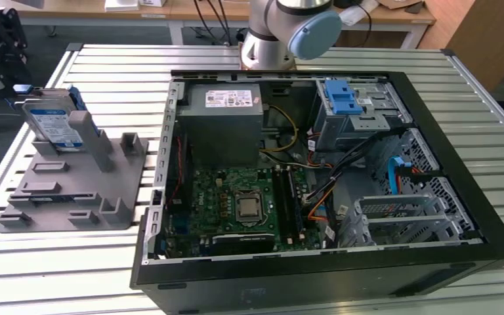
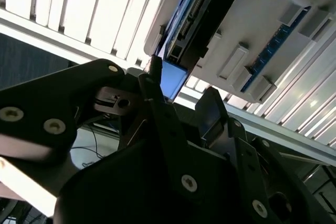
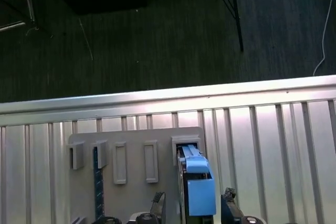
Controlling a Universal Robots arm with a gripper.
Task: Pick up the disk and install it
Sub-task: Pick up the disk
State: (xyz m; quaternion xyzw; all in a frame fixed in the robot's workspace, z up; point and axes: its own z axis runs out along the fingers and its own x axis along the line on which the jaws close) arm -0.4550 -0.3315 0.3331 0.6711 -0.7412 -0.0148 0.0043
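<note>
The disk [image 1: 53, 125] stands on edge in the grey holder [image 1: 68, 197], at the exterior view's left of the open computer case [image 1: 462, 216]. In the second wrist view my gripper [image 2: 181, 87] has its fingers [image 2: 157, 103] spread, flanking the disk. I'd centre them squarely before closing.

The disk [image 1: 49, 119] is silver-grey with a white-and-blue label [image 1: 62, 133] and bright blue bracket [image 3: 199, 187], the holder [image 1: 68, 197] plain grey.

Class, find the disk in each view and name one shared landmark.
Exterior view: the disk stands upright in the grey holder, at the exterior view's left.
First wrist view: the disk, edge-on in a holder slot.
Second wrist view: the disk, edge-on in the holder.
Shared landmark: the grey holder.
</note>
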